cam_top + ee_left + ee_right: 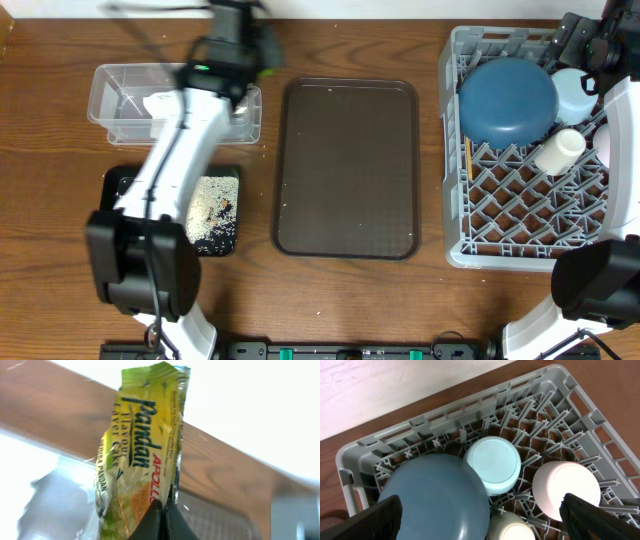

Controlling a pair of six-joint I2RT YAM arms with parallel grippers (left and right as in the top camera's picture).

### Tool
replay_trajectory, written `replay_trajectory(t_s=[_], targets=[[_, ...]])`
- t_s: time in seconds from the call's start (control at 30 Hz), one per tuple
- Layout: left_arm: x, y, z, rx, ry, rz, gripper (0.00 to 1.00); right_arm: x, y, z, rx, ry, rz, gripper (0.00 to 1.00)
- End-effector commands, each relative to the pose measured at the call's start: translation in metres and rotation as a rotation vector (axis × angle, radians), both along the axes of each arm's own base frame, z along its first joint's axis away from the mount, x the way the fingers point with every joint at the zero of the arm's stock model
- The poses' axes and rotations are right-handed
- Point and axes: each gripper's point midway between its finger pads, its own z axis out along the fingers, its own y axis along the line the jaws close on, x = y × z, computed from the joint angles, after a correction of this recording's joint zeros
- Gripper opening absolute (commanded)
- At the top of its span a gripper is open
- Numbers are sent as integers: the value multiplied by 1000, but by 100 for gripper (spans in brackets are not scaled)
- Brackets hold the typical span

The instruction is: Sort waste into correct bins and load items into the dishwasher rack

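My left gripper (164, 520) is shut on the yellow-green snack wrapper (140, 450) and holds it in the air by the far right corner of the clear tub (120, 115), seen from overhead (240, 45). A crumpled white napkin (163, 103) lies in the tub. The black tray (125, 185) holds rice-like crumbs (212, 215). The grey rack (455, 150) holds the dark-blue dish (507, 100), light-blue bowl (492, 462), pale pink bowl (565, 487), cream cup (558, 150) and chopsticks (468, 160). My right gripper (492, 520) is open and empty above the rack.
The large brown serving tray (347, 168) lies between the bins and the rack. My left arm (170, 170) stretches over the black tray and the tub. The table's far edge runs just behind the tub and the rack.
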Motion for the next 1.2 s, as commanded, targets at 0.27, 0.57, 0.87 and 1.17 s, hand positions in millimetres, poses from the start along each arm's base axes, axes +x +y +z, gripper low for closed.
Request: replay_trajectory(t_s=[0.27,0.57,0.87,1.17], targets=[[-38,111,-48,-462,240,727,6,-4,-2,14,-16,-25,-6,99],[-41,119,-49,-461,243,744,61,-4,-2,14,-16,-25,-6,99],[-51,99,-17,-402,239,471,62,-4,-2,14,-16,-25,-6,99],[-169,92,37,-242,375,316,63,-4,-2,14,-16,-25,-6,99]])
